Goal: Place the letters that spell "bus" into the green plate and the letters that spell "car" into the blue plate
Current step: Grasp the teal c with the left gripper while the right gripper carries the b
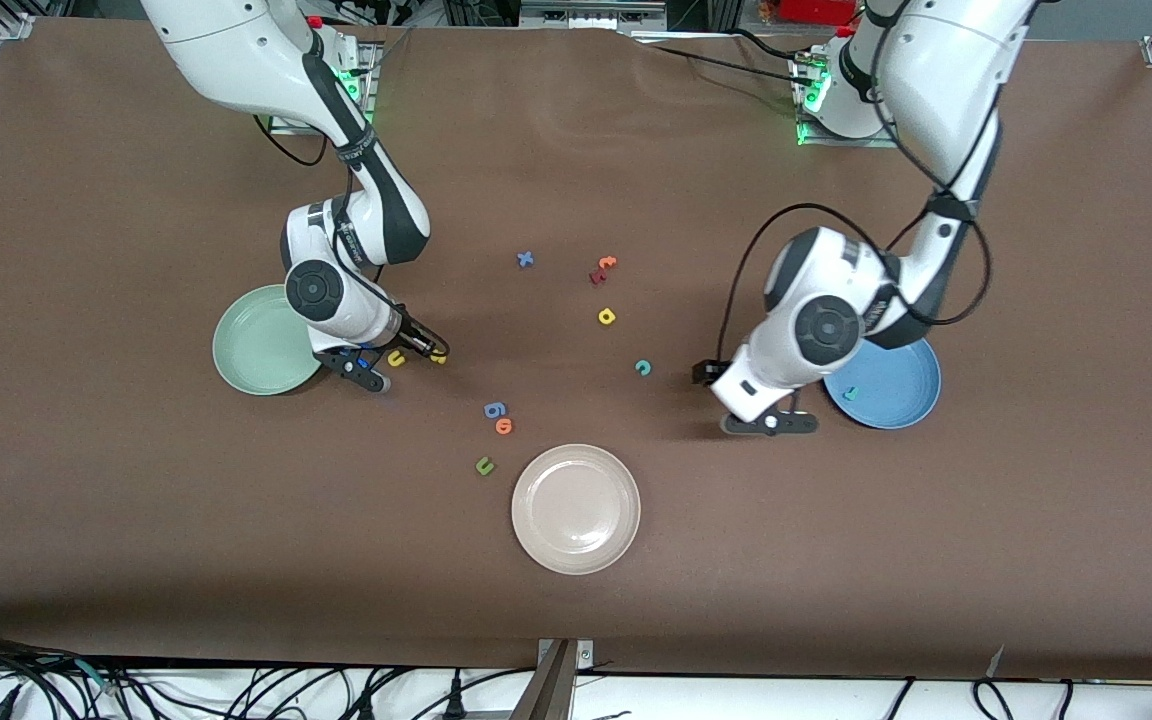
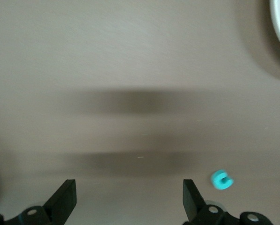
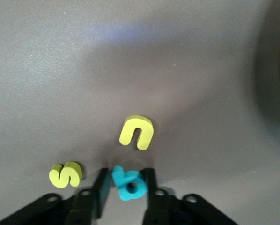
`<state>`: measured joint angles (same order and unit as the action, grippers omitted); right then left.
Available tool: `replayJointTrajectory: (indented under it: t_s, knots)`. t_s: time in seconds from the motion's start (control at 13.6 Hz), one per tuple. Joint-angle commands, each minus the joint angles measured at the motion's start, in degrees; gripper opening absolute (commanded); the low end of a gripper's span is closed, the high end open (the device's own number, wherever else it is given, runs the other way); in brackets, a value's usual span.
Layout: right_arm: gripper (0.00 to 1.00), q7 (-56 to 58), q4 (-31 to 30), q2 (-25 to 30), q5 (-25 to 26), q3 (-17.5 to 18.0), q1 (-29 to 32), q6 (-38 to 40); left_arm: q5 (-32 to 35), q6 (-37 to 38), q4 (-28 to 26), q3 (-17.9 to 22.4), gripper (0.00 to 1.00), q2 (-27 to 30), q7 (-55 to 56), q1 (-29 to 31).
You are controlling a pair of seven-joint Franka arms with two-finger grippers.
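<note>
My right gripper (image 3: 126, 174) is low over the table beside the green plate (image 1: 256, 345), closing on the teal b (image 3: 127, 183). The yellow u (image 3: 136, 132) and the yellow s (image 3: 65, 174) lie on the table close by it. In the front view the u (image 1: 396, 358) and s (image 1: 439, 357) show beside that gripper (image 1: 366, 362). My left gripper (image 1: 771, 422) hangs open and holds nothing, beside the blue plate (image 1: 896, 385). A teal r (image 1: 848, 393) lies in that plate. The teal c (image 2: 222, 180) and the yellow a (image 1: 606, 317) rest mid-table.
A beige-white plate (image 1: 576, 510) sits nearer the front camera, mid-table. Loose letters lie around: a blue x (image 1: 525, 259), orange and dark red ones (image 1: 602, 268), a blue g-like one (image 1: 494, 409), an orange o (image 1: 504, 426), a dark green u (image 1: 484, 465).
</note>
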<state>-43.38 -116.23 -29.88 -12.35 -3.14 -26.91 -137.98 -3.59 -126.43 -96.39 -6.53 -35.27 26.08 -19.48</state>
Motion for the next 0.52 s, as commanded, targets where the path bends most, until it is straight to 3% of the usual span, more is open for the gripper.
replayJointTrajectory:
  t_s: [0.0,0.15,0.44]
  knots:
    - [0.24,0.66,-2.51,1.14,-0.75,-0.11,0.19,-0.97,-0.98,-7.13,0.94,0.64,1.0,-4.0,8.69,-4.41]
    - [0.04,0.58,-2.51,1.14,-0.75,-0.11,0.1,-0.88,-0.98,-10.67,0.94,0.64,1.0,-5.33,13.63,-6.09]
    - [0.03,0.4,-1.99,2.1,-0.75,-0.29,0.19,0.87,-0.19,-11.91,0.94,0.9,1.0,-6.38,19.27,-9.33]
